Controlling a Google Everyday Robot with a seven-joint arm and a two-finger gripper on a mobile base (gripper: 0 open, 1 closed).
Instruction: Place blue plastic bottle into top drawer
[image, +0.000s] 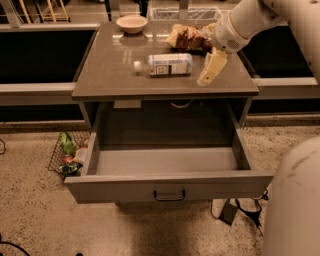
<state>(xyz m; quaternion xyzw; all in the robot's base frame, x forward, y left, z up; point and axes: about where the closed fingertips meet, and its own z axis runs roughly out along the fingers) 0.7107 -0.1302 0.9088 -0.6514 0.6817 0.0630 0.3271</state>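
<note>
The blue plastic bottle (165, 64) lies on its side on the cabinet top (110, 75), white cap to the left, label facing me. The top drawer (167, 167) is pulled fully out below, empty, with a dark loop handle (169, 195) at the front's centre. My gripper (209, 70) hangs from the white arm at the upper right, just right of the bottle's base and a little above the cabinet top, apart from the bottle.
A pale bowl (132, 23) stands at the back of the cabinet top. Brown-and-yellow snack bags (189, 36) lie at the back right, behind the gripper. A wire basket with items (67, 155) sits on the floor at the left. Cables (245, 210) lie at the lower right.
</note>
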